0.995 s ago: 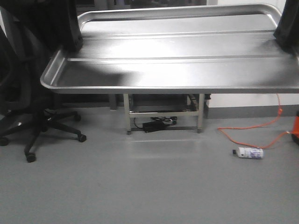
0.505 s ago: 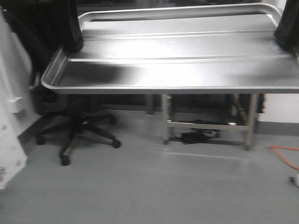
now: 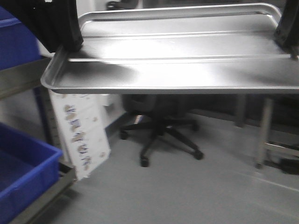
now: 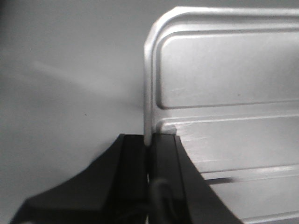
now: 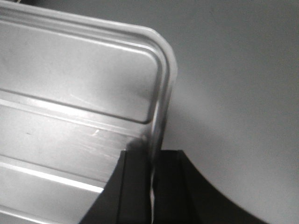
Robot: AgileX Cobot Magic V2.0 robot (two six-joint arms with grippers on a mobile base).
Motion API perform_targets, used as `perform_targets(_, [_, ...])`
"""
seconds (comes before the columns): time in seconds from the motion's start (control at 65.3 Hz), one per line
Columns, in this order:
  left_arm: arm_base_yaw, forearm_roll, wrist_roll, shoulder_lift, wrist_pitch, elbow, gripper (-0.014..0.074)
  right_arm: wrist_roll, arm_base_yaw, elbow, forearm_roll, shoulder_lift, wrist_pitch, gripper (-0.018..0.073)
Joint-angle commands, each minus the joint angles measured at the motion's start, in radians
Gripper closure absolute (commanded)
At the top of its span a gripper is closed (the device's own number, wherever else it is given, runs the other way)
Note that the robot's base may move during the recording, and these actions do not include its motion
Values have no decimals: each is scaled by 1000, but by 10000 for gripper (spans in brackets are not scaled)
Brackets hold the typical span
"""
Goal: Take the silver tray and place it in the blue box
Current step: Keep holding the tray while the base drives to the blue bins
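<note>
1. The silver tray (image 3: 187,70), shiny and shallow with rounded corners and two long ridges crossing its floor, is hanging level in the air.
2. Its short-side rims are sitting pinched in the left gripper (image 4: 149,140) and the right gripper (image 5: 152,156).
3. The blue box (image 3: 23,172), deep and open-topped, is sitting at lower left, below the tray and apart from it.

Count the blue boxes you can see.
2. The upper blue box sits on a shelf at far left; the lower blue box is beneath it. Others may be out of frame.
</note>
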Motion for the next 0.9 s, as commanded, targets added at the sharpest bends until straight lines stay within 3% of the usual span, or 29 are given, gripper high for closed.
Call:
perform_targets(0.0, [0,81,8,-36,45,-28,701,-20,-9,-28,-94,-26,32,503])
perform_targets(0.888, [0,81,8,-36,45,-28,701,-20,-9,-28,-94,-26,32,503])
